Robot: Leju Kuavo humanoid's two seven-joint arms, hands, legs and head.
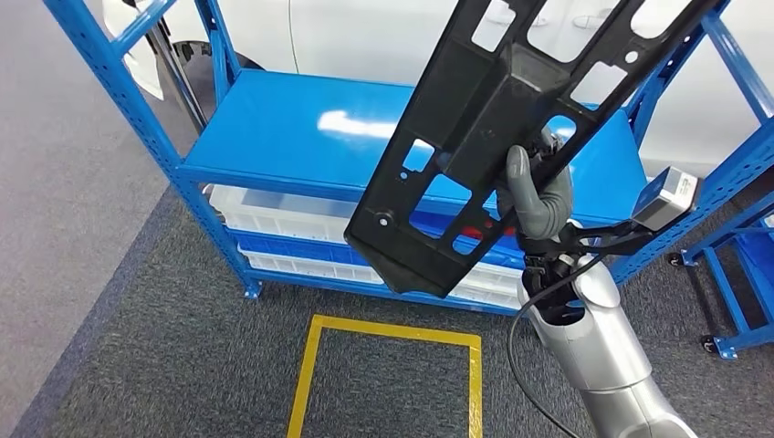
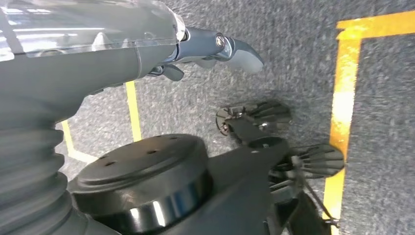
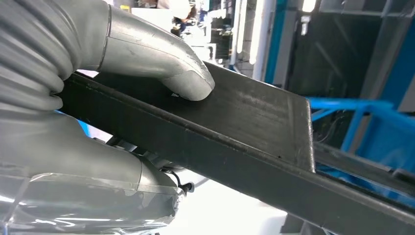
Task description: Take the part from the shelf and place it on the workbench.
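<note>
Workshop or factory floor, likely automotive. Blue perforated-steel shelving rack (image 1: 301,137) with white plastic storage bins (image 1: 283,214) on its lower tiers; grey short-pile industrial carpet (image 1: 183,347) marked with a yellow taped rectangle (image 1: 388,342); white car body panel (image 1: 365,36) behind the rack; second blue wheeled rack (image 1: 739,265) alongside.

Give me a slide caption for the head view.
Right hand holds the black part tilted above the blue shelf.

The part (image 1: 511,119) runs off the top edge — its upper end unseen.
</note>
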